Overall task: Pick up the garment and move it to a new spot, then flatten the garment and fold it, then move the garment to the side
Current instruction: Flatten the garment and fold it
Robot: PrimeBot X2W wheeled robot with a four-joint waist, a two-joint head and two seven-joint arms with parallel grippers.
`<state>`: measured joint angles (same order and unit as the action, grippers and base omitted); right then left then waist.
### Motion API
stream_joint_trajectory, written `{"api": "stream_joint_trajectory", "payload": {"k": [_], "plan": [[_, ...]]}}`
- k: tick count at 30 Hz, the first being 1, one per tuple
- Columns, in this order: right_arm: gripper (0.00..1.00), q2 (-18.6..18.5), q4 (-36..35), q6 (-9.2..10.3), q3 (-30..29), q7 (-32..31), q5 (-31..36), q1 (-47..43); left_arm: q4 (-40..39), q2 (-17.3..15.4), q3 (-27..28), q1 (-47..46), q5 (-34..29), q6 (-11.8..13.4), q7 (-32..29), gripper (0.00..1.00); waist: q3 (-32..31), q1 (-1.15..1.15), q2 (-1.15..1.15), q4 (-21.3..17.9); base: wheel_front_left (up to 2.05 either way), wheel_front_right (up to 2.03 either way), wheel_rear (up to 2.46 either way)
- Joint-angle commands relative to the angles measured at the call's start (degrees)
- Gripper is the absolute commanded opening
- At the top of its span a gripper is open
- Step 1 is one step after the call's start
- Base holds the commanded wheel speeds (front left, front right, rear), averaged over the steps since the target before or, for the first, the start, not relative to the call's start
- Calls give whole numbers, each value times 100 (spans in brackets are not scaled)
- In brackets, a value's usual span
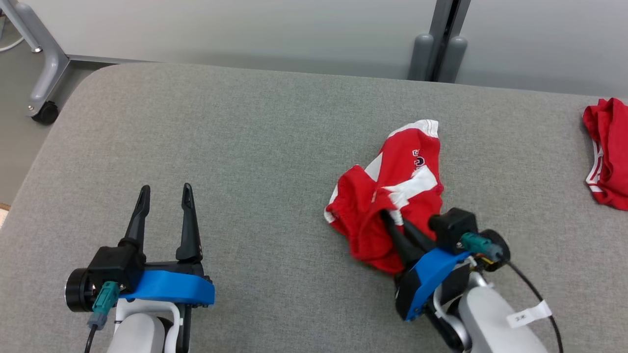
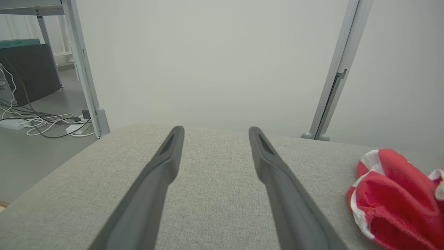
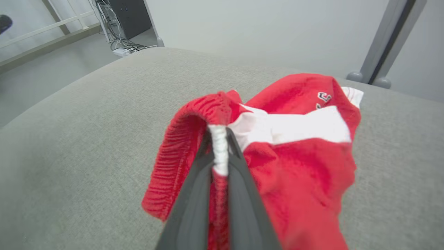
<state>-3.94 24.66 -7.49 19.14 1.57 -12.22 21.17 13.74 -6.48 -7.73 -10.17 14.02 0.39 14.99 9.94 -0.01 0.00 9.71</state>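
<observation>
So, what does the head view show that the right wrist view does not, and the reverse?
The head view adds the open left gripper, a second garment at the right edge of the table, and a caster. The right wrist view adds a white strip pinched between the fingers, and cables on the floor. Both show the red garment, the right gripper shut on it, and the table.

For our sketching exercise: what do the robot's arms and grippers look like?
The left gripper and right gripper match: two long tapering black fingers, black body, blue bracket, teal plug with black cable, white forearm. The right forearm wears a white label.
</observation>
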Motion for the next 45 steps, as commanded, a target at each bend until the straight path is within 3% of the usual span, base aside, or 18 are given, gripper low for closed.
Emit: {"api": "stream_joint_trajectory", "payload": {"k": [1,11,12,13,14,15,20,25,37,45], "plan": [[0,17,-85,-1,64,-6,-24,-91,-24,4,33,0,-24,-30,26,100,6,1,0,4,0,0,0],[0,100,-655,-1,1555,-8,-596,-566,13,68,15,-64,-36,-62,26,100,6,1,0,84,0,0,0],[7,101,-651,-1,1695,-3,-655,-580,20,75,16,-72,-37,-68,26,100,3,1,0,90,0,0,0],[31,103,-651,-1,1818,25,-693,-591,26,79,16,-71,-41,-74,26,100,-5,1,0,94,0,0,0],[47,102,-669,-2,1929,55,-734,-606,27,82,24,-68,-42,-76,26,100,-10,1,0,94,0,0,0],[100,102,-676,-1,2027,79,-768,-617,25,84,38,-61,-42,-76,26,100,-19,1,0,84,0,0,0],[100,102,-784,-2,2114,224,-776,-555,30,70,93,22,-42,-66,26,100,-79,1,0,-19,0,0,0],[100,102,-1123,-1,1812,248,-592,-520,44,49,131,68,-53,-65,26,100,-161,1,0,-131,0,0,0],[100,55,-2266,-1,1056,-312,-193,-927,-24,6,231,192,-45,-48,26,100,-255,1,0,-276,0,0,0],[100,-11,-2365,-1,1055,-541,-251,-1220,14,2,187,249,-62,-61,26,100,-340,1,0,-245,0,0,0]]}}
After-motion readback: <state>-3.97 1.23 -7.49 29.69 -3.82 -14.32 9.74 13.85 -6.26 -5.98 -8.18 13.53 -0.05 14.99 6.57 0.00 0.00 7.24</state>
